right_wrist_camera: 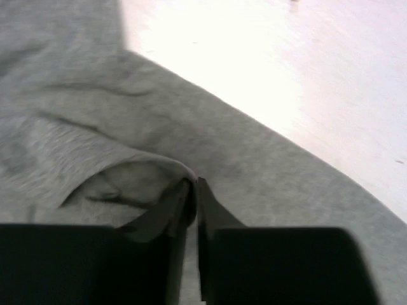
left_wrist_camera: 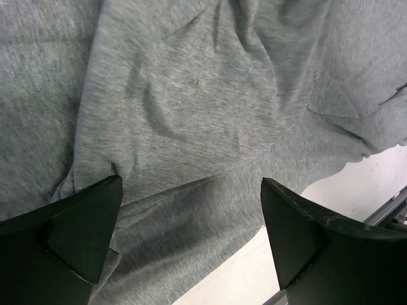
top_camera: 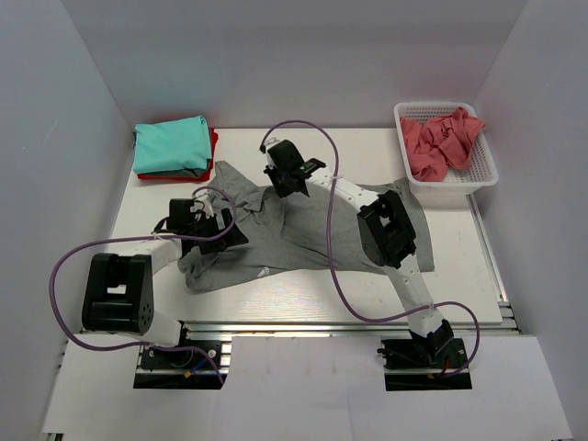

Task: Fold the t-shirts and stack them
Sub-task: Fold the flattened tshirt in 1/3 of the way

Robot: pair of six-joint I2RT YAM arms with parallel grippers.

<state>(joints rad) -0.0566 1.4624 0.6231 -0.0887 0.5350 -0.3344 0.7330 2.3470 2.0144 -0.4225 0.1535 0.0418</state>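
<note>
- Where the right arm lies across the grey t-shirt (top_camera: 276, 241), it hides the middle and much of the right half of the shirt, so the shirt's full outline cannot be followed from above.
- The grey t-shirt is spread crumpled on the middle of the table (top_camera: 303, 296), with a small white mark (top_camera: 264, 271) near its front hem; what the mark is cannot be made out.
- The left gripper (left_wrist_camera: 191, 184) hangs just over the shirt's left part, its fingers (left_wrist_camera: 82, 229) standing wide apart with nothing between them but wrinkled grey cloth below. The frame cuts off both fingers at the bottom.
- The right gripper (right_wrist_camera: 193, 184) is at the shirt's far edge, its two fingers drawn nearly together with only a thin slit between, pinching a raised fold of the grey cloth. That view is blurred, and the bare table beyond is washed out to white.
- At the far left corner a folded teal t-shirt (top_camera: 170, 145) lies on top of a red t-shirt (top_camera: 213, 147), of which only a rim shows. A darker band between them is too thin to tell.
- Coral-pink cloth (top_camera: 441, 142) lies bunched in a white mesh basket (top_camera: 482, 176) at the far right corner; how many garments it is cannot be told.
- The table is white and plain, closed in by white walls (top_camera: 303, 64) on three sides, with a metal rail (top_camera: 349, 326) along its near edge.
- Purple cables (top_camera: 64, 266) loop off both arms.
</note>
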